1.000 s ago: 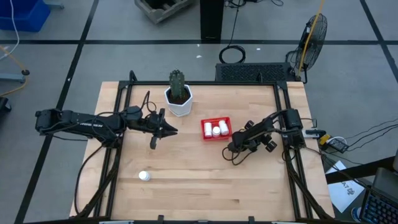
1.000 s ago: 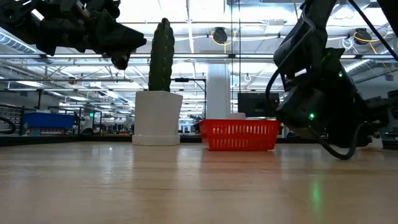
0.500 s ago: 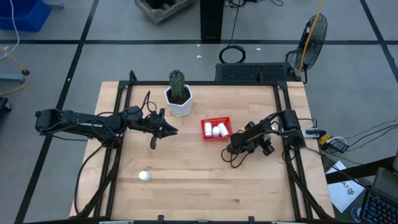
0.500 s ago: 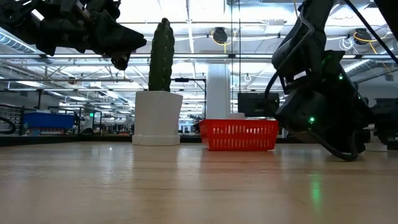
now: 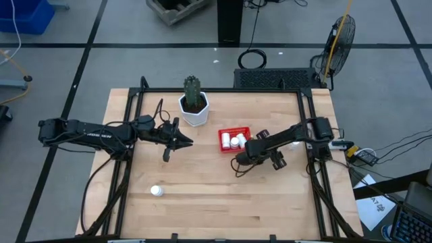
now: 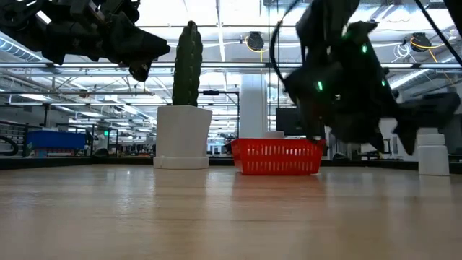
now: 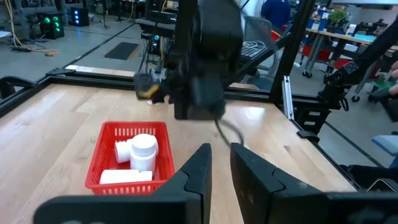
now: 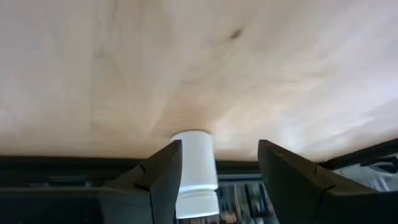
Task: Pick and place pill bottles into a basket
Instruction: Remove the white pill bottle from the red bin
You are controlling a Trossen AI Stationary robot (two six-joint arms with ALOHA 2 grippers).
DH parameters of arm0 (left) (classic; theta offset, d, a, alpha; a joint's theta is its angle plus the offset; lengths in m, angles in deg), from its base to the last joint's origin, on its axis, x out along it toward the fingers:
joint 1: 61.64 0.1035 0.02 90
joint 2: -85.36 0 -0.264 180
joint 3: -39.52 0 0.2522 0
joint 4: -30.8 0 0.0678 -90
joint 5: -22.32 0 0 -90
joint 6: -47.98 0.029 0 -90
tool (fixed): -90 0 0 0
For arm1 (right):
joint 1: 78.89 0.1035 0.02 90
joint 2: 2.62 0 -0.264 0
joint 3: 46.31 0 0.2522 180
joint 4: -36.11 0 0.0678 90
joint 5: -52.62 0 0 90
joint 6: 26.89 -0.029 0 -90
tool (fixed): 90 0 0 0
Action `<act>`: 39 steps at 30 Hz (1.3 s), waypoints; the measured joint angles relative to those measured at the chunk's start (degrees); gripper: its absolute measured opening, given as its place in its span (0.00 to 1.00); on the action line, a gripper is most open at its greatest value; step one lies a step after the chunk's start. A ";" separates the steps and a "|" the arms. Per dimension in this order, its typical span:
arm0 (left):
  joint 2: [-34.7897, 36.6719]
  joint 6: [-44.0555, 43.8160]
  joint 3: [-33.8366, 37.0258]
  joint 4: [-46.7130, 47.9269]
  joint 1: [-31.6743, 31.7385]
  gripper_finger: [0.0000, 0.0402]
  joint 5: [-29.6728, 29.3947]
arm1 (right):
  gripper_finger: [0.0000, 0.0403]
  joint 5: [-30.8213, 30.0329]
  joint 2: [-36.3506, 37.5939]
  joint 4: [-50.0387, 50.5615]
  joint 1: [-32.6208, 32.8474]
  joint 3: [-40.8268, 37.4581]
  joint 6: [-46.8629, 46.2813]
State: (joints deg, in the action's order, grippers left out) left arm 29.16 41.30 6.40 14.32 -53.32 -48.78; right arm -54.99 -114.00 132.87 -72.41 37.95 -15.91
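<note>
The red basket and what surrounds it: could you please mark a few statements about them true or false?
1. The red basket holds white pill bottles. True.
2. The right gripper is shut on a bottle. False: it is open and holds nothing.
3. A loose pill bottle sits on the table, well apart from the basket. True.
4. The cactus pot stands inside the basket. False: it stands on the table beside it.
5. The left gripper hangs over the basket. False: it is off to the side, near the pot.

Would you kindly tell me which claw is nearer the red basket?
The right. The right claw sits just beside the red basket; the left claw waits farther off, across bare table.
</note>
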 joint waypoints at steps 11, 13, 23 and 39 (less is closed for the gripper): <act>0.00 0.11 0.00 0.28 0.00 0.16 0.00 | 0.48 -1.71 18.62 -15.13 -2.65 0.26 -6.38; 0.00 0.13 0.00 0.27 0.00 0.16 0.00 | 0.47 -1.61 21.09 -20.14 -3.73 0.26 -8.67; 0.00 -1.48 0.00 1.05 0.00 0.16 0.05 | 0.46 17.00 23.78 -38.41 -12.86 0.24 -15.88; -0.02 -1.03 0.00 2.69 -0.09 0.16 -0.02 | 0.46 16.23 17.60 -45.10 -18.55 0.22 -23.36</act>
State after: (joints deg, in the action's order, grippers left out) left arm 29.13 40.27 6.40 17.01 -53.41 -48.80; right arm -38.76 -96.40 87.77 -90.96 38.17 -39.28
